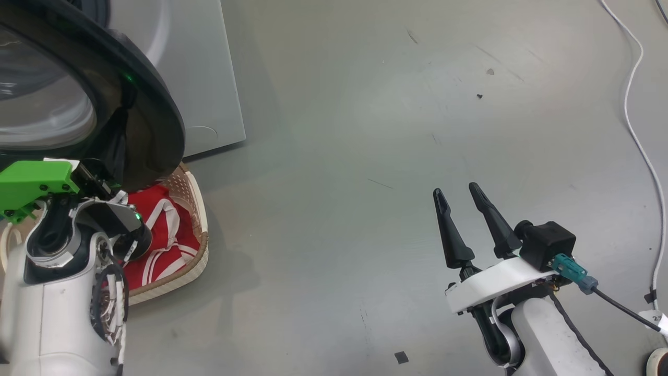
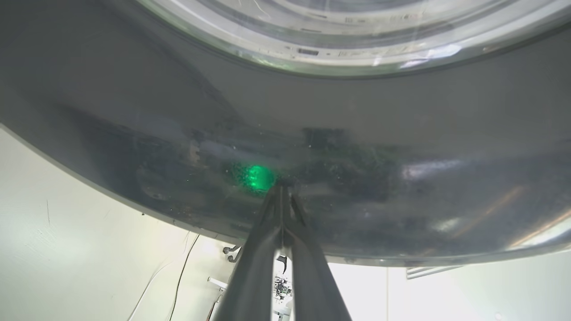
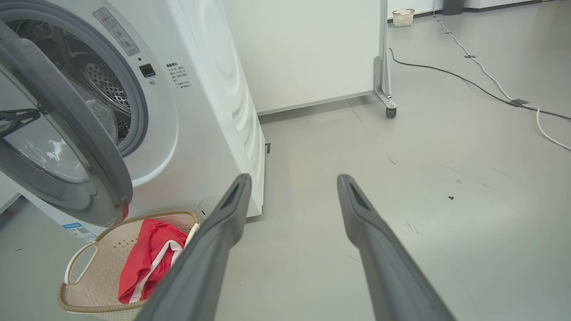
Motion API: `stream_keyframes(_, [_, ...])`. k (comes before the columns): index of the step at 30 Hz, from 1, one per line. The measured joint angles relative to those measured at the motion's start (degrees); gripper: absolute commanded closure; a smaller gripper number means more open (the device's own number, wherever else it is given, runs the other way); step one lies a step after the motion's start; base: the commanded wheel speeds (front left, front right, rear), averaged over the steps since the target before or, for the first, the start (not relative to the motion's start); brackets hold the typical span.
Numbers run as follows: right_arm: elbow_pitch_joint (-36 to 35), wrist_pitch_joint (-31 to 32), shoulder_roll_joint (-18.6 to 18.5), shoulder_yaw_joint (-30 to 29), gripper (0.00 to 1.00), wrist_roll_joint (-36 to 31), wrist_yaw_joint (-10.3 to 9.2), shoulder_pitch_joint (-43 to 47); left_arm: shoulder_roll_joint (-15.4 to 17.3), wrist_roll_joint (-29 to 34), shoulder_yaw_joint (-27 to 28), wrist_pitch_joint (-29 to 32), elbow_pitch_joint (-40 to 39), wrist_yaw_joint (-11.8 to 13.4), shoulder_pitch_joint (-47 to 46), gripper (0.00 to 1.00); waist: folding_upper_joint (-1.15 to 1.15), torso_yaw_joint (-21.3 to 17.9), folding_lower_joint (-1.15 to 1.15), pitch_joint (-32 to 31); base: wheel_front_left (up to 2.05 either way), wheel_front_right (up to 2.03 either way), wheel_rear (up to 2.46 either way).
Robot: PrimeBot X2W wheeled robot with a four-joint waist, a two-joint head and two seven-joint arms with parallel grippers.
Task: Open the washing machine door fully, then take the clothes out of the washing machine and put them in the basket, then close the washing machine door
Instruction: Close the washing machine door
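The washing machine door (image 1: 156, 104) stands partly open, its black rim over the basket (image 1: 201, 209). My left gripper (image 2: 283, 187) is shut, empty, and its tips touch the door's glossy rim (image 2: 401, 133) beside a green light reflection. Red clothes (image 1: 167, 230) with white trim lie in the cream basket (image 3: 84, 263), on the floor in front of the white washing machine (image 3: 200, 111). The same clothes (image 3: 149, 254) show in the right wrist view, and the steel drum (image 3: 105, 84) shows behind the door (image 3: 71, 120). My right gripper (image 1: 455, 190) is open and empty over bare floor, well right of the basket, also seen at its own fingers (image 3: 294, 178).
A white cable (image 1: 634, 104) runs along the floor at the right. A white partition (image 3: 312, 44) on a caster (image 3: 391, 111) stands behind the machine, with cables (image 3: 468, 80) beyond it. Grey floor spreads wide between the basket and my right arm.
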Motion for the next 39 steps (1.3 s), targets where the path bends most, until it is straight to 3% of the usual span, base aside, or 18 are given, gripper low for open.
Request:
stream_keyframes(7, [-0.3,0.0,0.1,-1.7,0.00,-0.1,0.00,0.0,-0.1,0.0,-2.0,0.2,2.5,-0.8,-0.3,1.00,0.00,1.2,0.00,-0.7,0.00,0.00,0.00])
stream_keyframes(18, [-0.2,0.0,-0.3,-3.7,0.00,-0.7,0.00,0.3,-0.2,3.9,-10.0,4.9,4.7,-5.1,4.8,1.00,0.00,5.8,0.00,-4.3,0.00,0.00,0.00])
stream_keyframes(30, [0.5,0.0,-1.3,-4.7,0.00,-0.8,0.01,2.9,8.7,24.5,-20.6,2.2,5.2,-11.6,11.3,1.00,0.00,12.3,0.00,-9.4,0.00,0.00,0.00])
stream_keyframes(34, [0.5,0.0,-1.6,-4.9,0.00,-0.8,0.00,3.9,12.5,32.8,-22.3,-2.6,5.1,-11.7,12.9,1.00,0.00,14.8,0.00,-11.2,0.00,0.00,0.00])
stream_keyframes(39, [0.4,0.0,-1.6,-5.1,0.00,-1.3,0.00,5.2,14.2,40.1,-23.8,-8.6,3.4,-12.1,14.4,1.00,0.00,18.0,0.00,-13.3,0.00,0.00,0.00])
